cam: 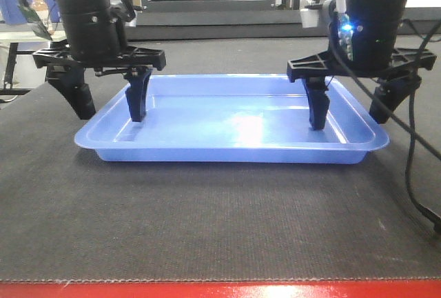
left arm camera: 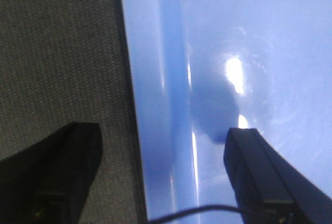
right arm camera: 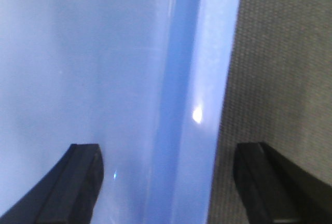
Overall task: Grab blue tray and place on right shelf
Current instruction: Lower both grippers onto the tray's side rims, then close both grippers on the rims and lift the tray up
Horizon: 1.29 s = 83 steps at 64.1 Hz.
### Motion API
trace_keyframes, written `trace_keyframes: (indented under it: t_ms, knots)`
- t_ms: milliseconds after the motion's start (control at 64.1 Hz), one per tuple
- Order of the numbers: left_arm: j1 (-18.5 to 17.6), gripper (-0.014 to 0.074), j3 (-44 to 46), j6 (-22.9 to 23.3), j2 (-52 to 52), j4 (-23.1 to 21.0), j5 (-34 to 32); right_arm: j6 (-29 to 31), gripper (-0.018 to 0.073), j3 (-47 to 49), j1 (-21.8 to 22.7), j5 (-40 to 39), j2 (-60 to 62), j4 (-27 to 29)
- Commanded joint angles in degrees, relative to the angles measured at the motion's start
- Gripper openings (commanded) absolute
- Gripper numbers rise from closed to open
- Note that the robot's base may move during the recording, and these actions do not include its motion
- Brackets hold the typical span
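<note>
The blue tray [cam: 231,122] lies flat on the dark mat, glossy light blue and empty. My left gripper [cam: 110,113] is open and straddles the tray's left rim, one finger inside the tray and one outside on the mat. The left wrist view shows that rim [left arm camera: 155,105] between the two fingers, untouched. My right gripper [cam: 350,120] is open and straddles the right rim the same way. The right wrist view shows the rim [right arm camera: 207,105] between its fingers with gaps on both sides. The right shelf is out of view.
The dark mat [cam: 207,215] covers the table, with a red edge [cam: 220,290] along the front. Black cables [cam: 417,174] hang at the right. Darker blue bins [cam: 14,1] and metal framing stand behind the table.
</note>
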<state>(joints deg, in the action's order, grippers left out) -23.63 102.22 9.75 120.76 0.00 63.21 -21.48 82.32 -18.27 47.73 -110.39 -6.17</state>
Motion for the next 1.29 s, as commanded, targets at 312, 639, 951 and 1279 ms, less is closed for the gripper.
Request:
trace_keyframes:
  t_ms: [312,639,951,1279]
  knots:
    - [0.2,0.0088,2.0,3.3,-2.6,-0.7,-1.0,-0.1,0.0035,1.8,0.2,-1.4,1.9,-0.5]
    - [0.2,-0.0048,5.9,3.5,-3.2,-0.6,3.7,-0.1,0.0056,1.9,0.2,0.4,5.8,-0.5]
    - [0.2,-0.0048,7.7,3.5,-12.2,0.5,8.8,-0.1,0.0056,1.7,-0.7,5.6,16.4,-0.5]
    - [-0.4,-0.0048,2.1,2.6,-21.9,1.4,13.5,0.0,0.0056,-1.8,-5.3,8.3,27.3,-0.6]
